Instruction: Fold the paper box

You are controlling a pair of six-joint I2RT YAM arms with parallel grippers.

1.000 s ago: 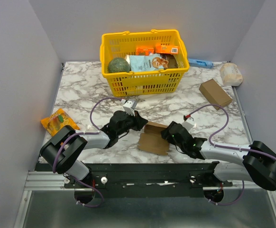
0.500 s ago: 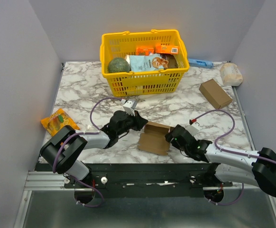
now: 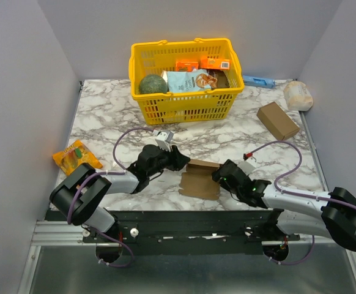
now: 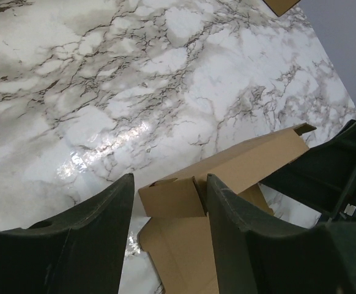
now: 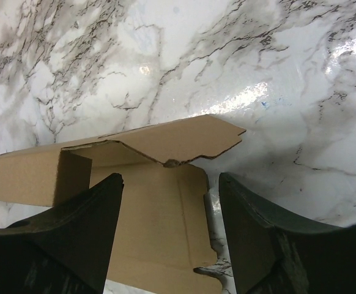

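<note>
No readable text, any view. Print on light-blue packet (image 3: 190, 81) and orange cartons (image 3: 215, 62) in yellow basket (image 3: 184, 111): too small to resolve.

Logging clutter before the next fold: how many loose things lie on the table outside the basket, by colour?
Brown: 2, the paper box and the carton
Orange: 1, the snack packet
Blue: 1, a flat pack behind the basket
Off-white: 1, a bundle at the far right
Total: 5
</note>
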